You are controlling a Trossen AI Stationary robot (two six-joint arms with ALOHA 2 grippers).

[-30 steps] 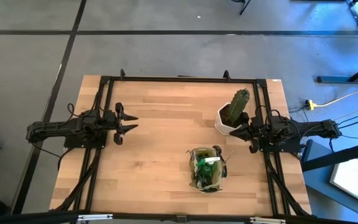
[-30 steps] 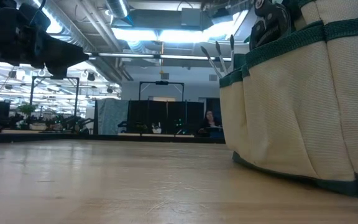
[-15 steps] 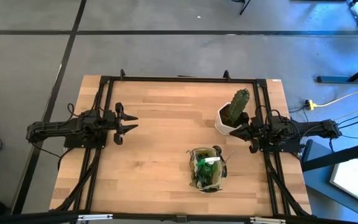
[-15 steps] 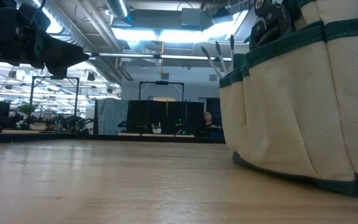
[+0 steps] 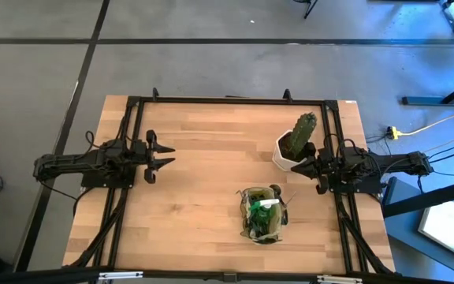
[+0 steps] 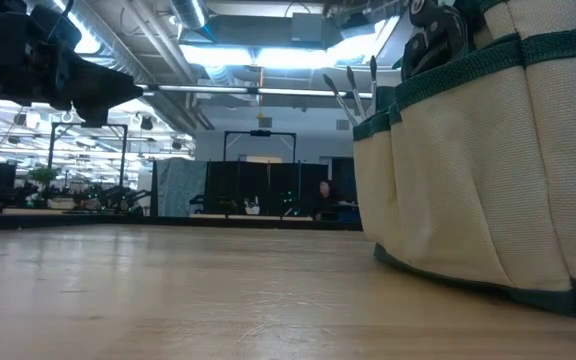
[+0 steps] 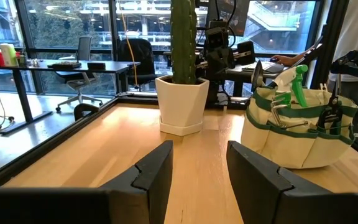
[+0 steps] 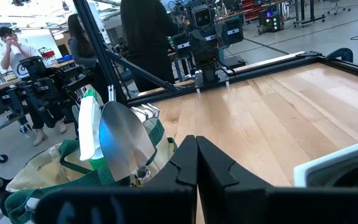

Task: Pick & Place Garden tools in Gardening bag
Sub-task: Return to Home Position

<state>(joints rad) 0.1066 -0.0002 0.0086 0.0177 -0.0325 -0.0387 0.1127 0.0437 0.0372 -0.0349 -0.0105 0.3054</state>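
The right hand [image 8: 196,140] is clenched on nothing, its fingers pressed together, at the edge of the worktop [image 5: 203,134]. Just beside it on one side stands the white cactus pot [image 5: 284,155]. Near on its other side stands the gardening bag [image 5: 263,217], holding the green spray bottle [image 7: 298,86] and a trowel [image 8: 124,143]. The left hand [image 5: 169,155] is released, fingers spread, with pot and bag well ahead of it.
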